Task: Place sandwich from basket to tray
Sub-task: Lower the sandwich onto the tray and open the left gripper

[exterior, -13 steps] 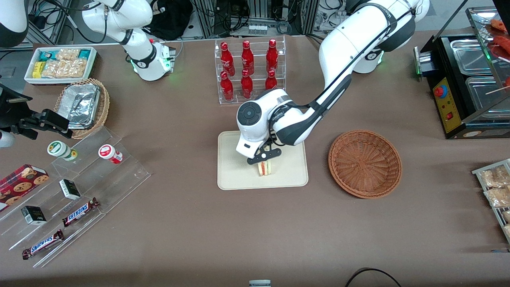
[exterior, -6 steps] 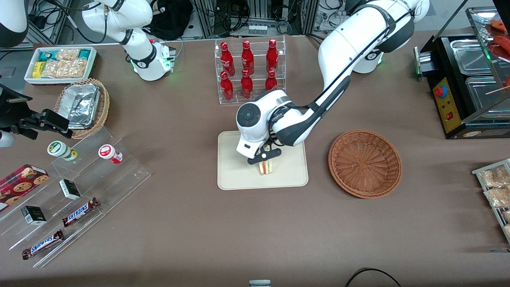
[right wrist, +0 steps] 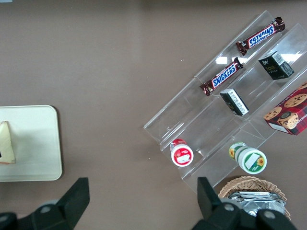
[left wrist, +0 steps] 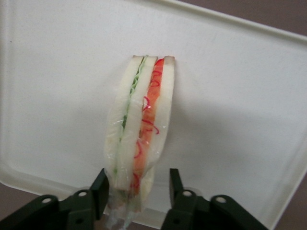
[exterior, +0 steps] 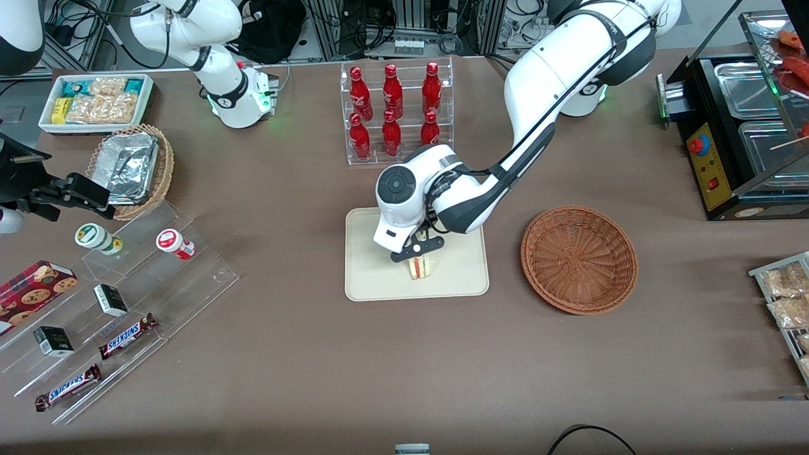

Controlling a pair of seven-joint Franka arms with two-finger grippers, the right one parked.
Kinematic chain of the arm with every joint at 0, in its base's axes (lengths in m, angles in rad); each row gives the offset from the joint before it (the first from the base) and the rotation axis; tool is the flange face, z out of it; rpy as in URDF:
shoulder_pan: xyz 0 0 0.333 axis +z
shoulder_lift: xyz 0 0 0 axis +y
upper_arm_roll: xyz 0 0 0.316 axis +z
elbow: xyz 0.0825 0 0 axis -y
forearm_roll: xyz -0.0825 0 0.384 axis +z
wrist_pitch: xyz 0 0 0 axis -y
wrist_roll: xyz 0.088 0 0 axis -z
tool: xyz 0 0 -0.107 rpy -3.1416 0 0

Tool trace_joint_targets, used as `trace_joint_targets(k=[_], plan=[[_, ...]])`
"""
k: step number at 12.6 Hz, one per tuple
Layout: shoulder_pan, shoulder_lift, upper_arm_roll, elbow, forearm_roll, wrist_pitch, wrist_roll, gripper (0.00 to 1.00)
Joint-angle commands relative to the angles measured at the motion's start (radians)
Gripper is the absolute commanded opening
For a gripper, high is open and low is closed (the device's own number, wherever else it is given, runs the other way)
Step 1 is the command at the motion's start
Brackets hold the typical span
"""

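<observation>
**Q:** Front view first: where do you stand with the job?

**A:** Nearly done, by the look of it. Your sandwich (exterior: 421,268) stands on edge on the tray (exterior: 373,278), about the middle. The basket (exterior: 579,259) sits beside the tray toward the working arm's end of the table, and it holds nothing.

**Q:** What is your gripper doing?

**A:** The gripper (left wrist: 137,190) hangs just above the tray, straddling the sandwich's upper end. From the wrist camera you can see both fingers (left wrist: 100,188) spread, with a gap showing on the right side of the bread, so nothing is pinched. The sandwich appears to stand on its own, white slices upright with a green layer and a red layer between them, and loose clear wrap reaching up between the fingers.

**Q:** So what is left for you?

**A:** Probably only lifting the arm clear without snagging that wrap or tipping the wedge over.

**Q:** What else holds things near the tray?

**A:** A clear rack (exterior: 397,114) farther from the front camera than the tray holds six red bottles. Toward the parked arm's end, a lighter basket (exterior: 163,174) holds crumpled foil, and a white bin (exterior: 45,120) holds snack packets.
</observation>
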Motion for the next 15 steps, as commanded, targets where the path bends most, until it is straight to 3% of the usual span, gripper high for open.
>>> trace_joint_targets(k=[1,6,9,15], plan=[[-0.009,-0.066,0.006,0.02,-0.021,-0.022,-0.019,1.0],[0.023,-0.161,0.027,0.023,0.002,-0.127,0.008,1.0],[0.064,-0.221,0.031,0.02,0.002,-0.214,0.137,1.0],[0.251,-0.319,0.021,-0.006,-0.018,-0.38,0.26,1.0]])
